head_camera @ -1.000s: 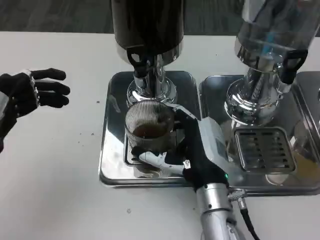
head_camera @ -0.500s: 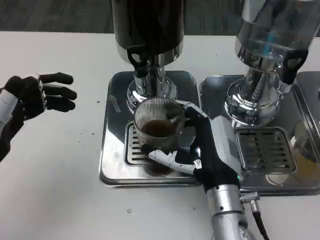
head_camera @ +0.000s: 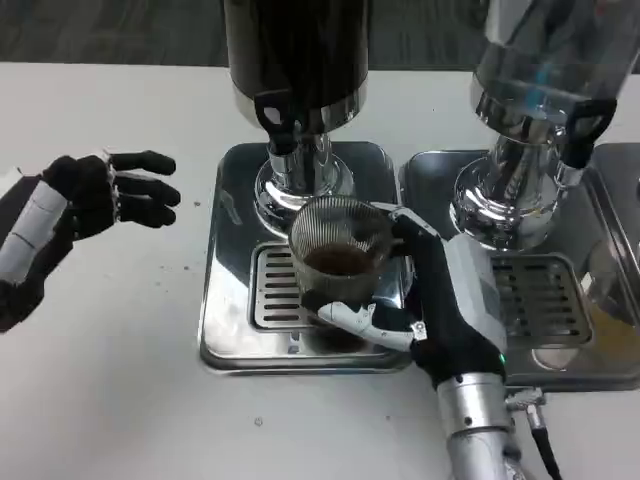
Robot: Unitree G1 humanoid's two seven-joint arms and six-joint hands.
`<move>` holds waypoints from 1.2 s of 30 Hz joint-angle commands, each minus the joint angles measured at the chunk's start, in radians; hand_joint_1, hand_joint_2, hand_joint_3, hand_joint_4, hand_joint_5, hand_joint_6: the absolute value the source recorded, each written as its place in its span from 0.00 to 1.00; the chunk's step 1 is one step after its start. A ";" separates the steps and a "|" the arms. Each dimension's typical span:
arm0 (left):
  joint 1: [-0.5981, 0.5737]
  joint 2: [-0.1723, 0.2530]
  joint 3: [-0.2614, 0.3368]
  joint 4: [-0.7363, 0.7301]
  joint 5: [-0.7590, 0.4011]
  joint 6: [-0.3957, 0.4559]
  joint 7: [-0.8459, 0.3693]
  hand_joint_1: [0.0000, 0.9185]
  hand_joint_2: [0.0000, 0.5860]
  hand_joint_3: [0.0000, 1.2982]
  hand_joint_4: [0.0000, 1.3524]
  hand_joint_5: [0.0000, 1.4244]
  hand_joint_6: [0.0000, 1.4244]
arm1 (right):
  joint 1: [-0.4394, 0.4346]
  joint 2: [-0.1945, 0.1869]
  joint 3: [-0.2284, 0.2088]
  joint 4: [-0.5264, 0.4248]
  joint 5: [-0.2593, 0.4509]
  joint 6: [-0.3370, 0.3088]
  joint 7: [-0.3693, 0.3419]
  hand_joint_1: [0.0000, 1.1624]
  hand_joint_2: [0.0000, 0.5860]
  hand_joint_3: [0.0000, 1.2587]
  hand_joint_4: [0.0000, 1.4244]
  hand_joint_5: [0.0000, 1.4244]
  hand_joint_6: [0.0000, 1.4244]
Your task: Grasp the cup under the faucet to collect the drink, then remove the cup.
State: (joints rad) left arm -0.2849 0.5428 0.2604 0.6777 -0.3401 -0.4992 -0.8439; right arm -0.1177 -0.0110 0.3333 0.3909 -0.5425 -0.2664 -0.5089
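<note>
Nearest, the right hand (head_camera: pixel 440 300) wraps a ribbed clear glass cup (head_camera: pixel 340 262), thumb across its near side and the other fingers round the right wall. The cup holds dark drink low in it and sits over the slotted drip grate (head_camera: pixel 275 290) of the left steel tray (head_camera: pixel 215 300), just near and a little right of the black faucet (head_camera: pixel 278 122). Whether its base touches the grate or is lifted clear, I cannot tell; the thumb hides it.

Judging by the look, the glass is stiff, smooth, breakable and modestly heavy with liquid, so a mid-wall grip kept upright suits it.

Further left, the left hand (head_camera: pixel 110 190) hovers above the white table (head_camera: pixel 100 380), fingers spread, holding nothing.

Far back, the dark dispenser (head_camera: pixel 295 50) and the clear dispenser (head_camera: pixel 545 60) on the right are both cut off at the top.
</note>
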 commanded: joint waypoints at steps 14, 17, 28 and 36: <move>0.006 -0.015 -0.037 -0.032 0.052 -0.068 -0.003 0.00 0.18 0.32 0.35 0.34 0.31 | 0.066 -0.016 -0.029 -0.118 -0.005 0.005 0.007 0.80 0.29 0.62 0.64 0.75 0.98; 0.027 -0.020 -0.059 -0.076 0.070 -0.092 -0.002 0.00 0.18 0.32 0.34 0.34 0.31 | 0.098 -0.027 -0.036 -0.179 -0.003 0.013 0.024 0.81 0.29 0.63 0.64 0.75 0.98; 0.062 -0.035 -0.100 -0.137 0.092 -0.113 0.002 0.00 0.18 0.32 0.33 0.32 0.31 | 0.205 -0.048 -0.071 -0.354 0.004 0.059 0.091 0.83 0.26 0.67 0.67 0.76 1.00; 0.116 -0.026 -0.123 -0.228 0.133 -0.178 0.015 0.00 0.18 0.31 0.32 0.30 0.30 | 0.302 -0.067 -0.092 -0.506 0.017 0.085 0.171 0.83 0.26 0.67 0.68 0.76 1.00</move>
State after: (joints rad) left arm -0.1994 0.5083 0.1465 0.4913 -0.2250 -0.6463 -0.8365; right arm 0.1633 -0.0783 0.2506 -0.0433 -0.5386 -0.1755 -0.3519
